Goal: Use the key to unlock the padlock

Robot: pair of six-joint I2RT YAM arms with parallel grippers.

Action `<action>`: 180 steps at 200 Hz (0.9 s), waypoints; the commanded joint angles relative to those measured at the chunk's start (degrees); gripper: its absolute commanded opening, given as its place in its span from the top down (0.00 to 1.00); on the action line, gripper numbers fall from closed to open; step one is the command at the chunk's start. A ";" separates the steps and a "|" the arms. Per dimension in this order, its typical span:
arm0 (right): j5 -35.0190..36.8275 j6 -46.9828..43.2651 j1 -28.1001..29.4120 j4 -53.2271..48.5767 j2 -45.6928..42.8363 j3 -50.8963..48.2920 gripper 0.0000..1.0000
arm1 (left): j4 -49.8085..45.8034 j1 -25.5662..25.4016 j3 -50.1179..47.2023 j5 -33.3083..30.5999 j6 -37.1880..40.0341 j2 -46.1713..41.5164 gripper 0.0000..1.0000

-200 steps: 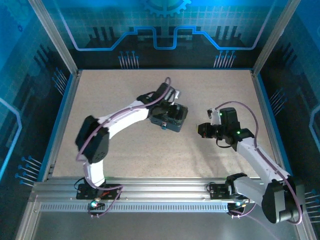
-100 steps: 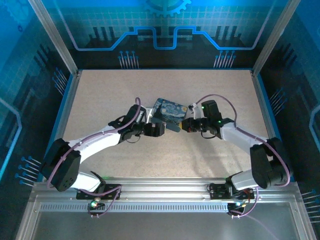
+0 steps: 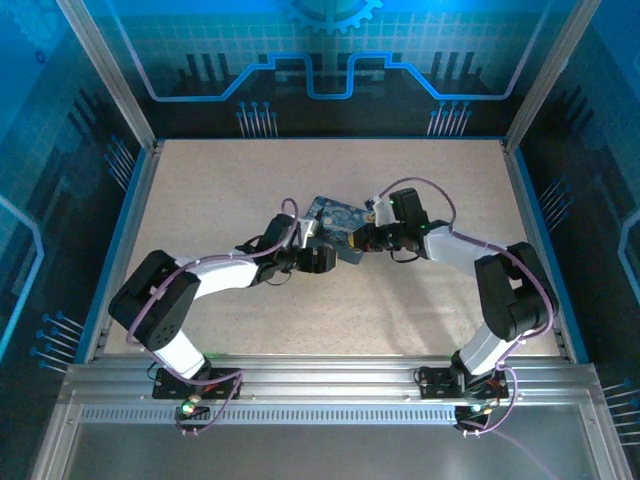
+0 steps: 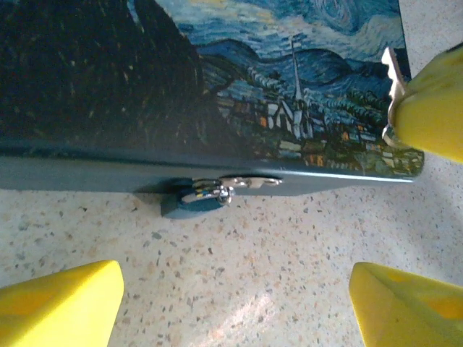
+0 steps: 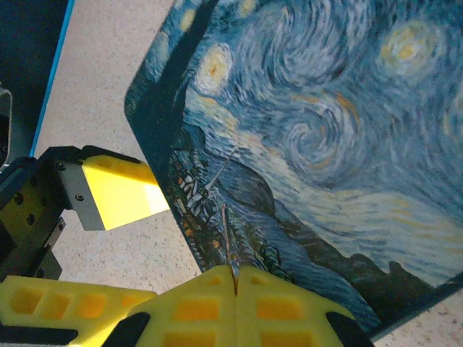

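Reference: tin box (image 3: pixel 336 218), Starry Night print on the lid, standing mid-table. All positions below are given relative to it.

Left gripper (image 4: pixel 235 289): I read the jaws as spread wide with nothing between them. It sits low over the speckled tabletop (image 4: pixel 289 246), just in front of the tin's latch-side wall and facing it, with a clear gap to the wall. In the right wrist view, one of its yellow fingers (image 5: pixel 119 191) shows just off the tin's edge.

Padlock (image 4: pixel 192 202): it hangs from the silvery hasp (image 4: pixel 249 182) on that same wall, just under the lid's edge. Its body is down at the foot of the tin, against the tabletop. I cannot tell whether the shackle is latched.

Right gripper (image 5: pixel 235 273): its yellow fingers are pressed together, pinching the key (image 5: pixel 228 238). The key sticks out of the seam between the fingertips as a thin dark sliver. It hangs over the corner of the lid where the village is painted, so it is above the tin, off to one side of the padlock and not touching it.

Overhead: both arms meet at the tin, the left one from its near-left side and the right one from its right.
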 commanded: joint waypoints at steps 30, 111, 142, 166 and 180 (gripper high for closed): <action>2.21 -1.04 0.36 -2.99 1.77 -0.71 1.00 | 8.54 0.26 0.38 0.79 1.77 3.94 0.21; 2.87 -0.71 0.56 -2.78 1.59 -1.80 1.00 | 13.19 0.26 1.52 0.35 3.11 10.13 0.35; 3.04 -0.90 0.82 -2.64 1.76 -1.80 1.00 | 14.16 0.26 2.78 0.64 4.23 12.38 0.41; 3.20 -0.81 0.91 -2.38 1.92 -1.80 1.00 | 14.04 0.24 3.50 0.74 4.39 13.46 0.43; 3.11 -0.80 1.06 -2.24 2.02 -1.80 1.00 | 14.11 0.26 3.80 1.22 4.31 13.94 0.45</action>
